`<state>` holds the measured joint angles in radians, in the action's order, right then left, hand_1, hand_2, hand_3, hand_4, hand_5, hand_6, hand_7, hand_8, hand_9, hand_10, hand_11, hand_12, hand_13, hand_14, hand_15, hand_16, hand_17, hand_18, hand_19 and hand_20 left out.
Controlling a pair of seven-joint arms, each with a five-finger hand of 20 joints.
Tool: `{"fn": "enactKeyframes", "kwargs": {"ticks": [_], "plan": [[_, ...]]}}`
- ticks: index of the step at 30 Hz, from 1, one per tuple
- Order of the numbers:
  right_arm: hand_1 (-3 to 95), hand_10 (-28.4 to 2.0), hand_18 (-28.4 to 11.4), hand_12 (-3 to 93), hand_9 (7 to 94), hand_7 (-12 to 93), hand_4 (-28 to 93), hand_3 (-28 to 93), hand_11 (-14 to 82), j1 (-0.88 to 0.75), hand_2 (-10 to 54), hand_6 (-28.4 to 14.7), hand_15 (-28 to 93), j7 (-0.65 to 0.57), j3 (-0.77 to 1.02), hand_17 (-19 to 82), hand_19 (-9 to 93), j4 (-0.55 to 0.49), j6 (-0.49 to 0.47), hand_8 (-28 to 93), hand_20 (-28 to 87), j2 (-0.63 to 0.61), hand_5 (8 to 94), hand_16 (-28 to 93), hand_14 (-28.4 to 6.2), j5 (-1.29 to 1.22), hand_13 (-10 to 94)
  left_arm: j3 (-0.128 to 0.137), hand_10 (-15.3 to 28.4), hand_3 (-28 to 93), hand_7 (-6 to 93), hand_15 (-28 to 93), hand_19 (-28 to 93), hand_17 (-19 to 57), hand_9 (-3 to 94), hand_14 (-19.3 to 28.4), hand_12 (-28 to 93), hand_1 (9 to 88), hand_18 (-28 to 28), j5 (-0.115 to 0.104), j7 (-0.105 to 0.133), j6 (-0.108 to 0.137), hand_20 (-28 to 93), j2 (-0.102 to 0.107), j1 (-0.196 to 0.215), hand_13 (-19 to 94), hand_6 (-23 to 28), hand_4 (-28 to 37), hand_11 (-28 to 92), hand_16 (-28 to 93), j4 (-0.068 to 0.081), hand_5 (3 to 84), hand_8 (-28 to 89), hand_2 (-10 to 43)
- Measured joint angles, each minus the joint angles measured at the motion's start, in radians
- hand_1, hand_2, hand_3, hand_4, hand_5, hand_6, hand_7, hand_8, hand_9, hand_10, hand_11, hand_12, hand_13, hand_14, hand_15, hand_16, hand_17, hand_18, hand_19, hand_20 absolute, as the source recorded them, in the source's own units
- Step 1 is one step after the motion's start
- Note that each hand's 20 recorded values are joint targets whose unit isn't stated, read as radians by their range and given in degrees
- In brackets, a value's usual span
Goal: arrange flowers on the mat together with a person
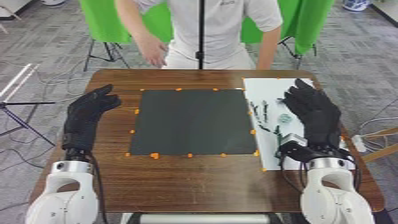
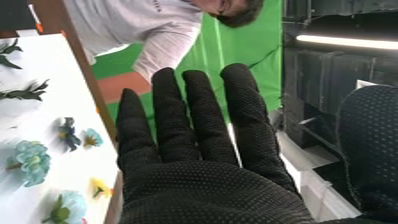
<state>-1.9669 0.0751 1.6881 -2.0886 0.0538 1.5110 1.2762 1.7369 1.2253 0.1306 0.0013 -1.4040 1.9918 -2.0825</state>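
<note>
In the head view my left hand (image 1: 86,112) is at the table's left side with relaxed fingers, left of the dark square mat (image 1: 194,122). My right hand (image 1: 314,107) is over the white sheet (image 1: 263,86) at the right, its fingers straight. Green sprigs (image 1: 264,113) and a pale teal flower (image 1: 284,118) lie on that sheet beside it. The right wrist view has my right hand (image 2: 209,185) open and holding nothing. Beside it on the sheet are a large teal flower (image 2: 33,162), a dark flower (image 2: 67,134), a yellow flower (image 2: 99,188) and leafy sprigs (image 2: 27,93).
Orange tape pieces (image 1: 155,155) mark the edges of the mat and sheet on the brown table (image 1: 213,187). A person stands at the far edge, one arm bent toward the table, not touching the flowers. A thin black pole (image 1: 201,35) rises at the far side.
</note>
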Motion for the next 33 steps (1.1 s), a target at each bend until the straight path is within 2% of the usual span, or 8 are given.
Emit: {"fn": "enactKeyframes", "kwargs": {"ticks": [14, 29, 33], "plan": [[10.0, -15.4, -14.7, 12.6, 44.6, 9, -15, 75, 5.2, 0.000, 7.8, -2.7, 12, -0.001, -0.001, 18, 7, 0.000, -0.001, -7, 24, 0.000, 47.6, 15, -14.7, 0.000, 37, -0.002, 15.4, 61, 14.6, 28, 18, 3.6, 49.1, 20.9, 16, 29.3, 15.0, 0.000, -0.004, 0.005, 18, -0.001, -0.002, 39, 6.3, -19.9, 23, 1, 0.000, 49.5, -5, 3.1], [9.9, -15.3, -14.6, 12.9, 45.8, 9, -15, 75, 5.4, 0.001, 7.9, -2.7, 12, -0.004, 0.000, 18, 6, 0.000, -0.006, -7, 24, 0.000, 47.8, 16, -15.1, -0.001, 37, -0.022, 15.5, 62, 15.2, 30, 19, 3.5, 49.7, 20.9, 16, 29.3, 15.2, 0.005, -0.007, 0.045, 18, 0.003, -0.003, 40, 6.4, -20.0, 24, 1, 0.001, 50.0, -5, 3.2], [9.9, -15.3, -14.4, 13.0, 45.9, 9, -15, 75, 5.4, 0.001, 7.9, -2.7, 12, -0.007, 0.000, 18, 6, 0.001, -0.006, -7, 24, 0.000, 47.9, 16, -15.1, -0.001, 37, -0.028, 15.4, 62, 15.6, 31, 19, 3.6, 50.1, 20.9, 16, 29.4, 15.2, 0.005, 0.000, 0.060, 18, 0.005, -0.004, 40, 6.5, -20.0, 24, 1, 0.002, 50.4, -5, 3.3]]}}
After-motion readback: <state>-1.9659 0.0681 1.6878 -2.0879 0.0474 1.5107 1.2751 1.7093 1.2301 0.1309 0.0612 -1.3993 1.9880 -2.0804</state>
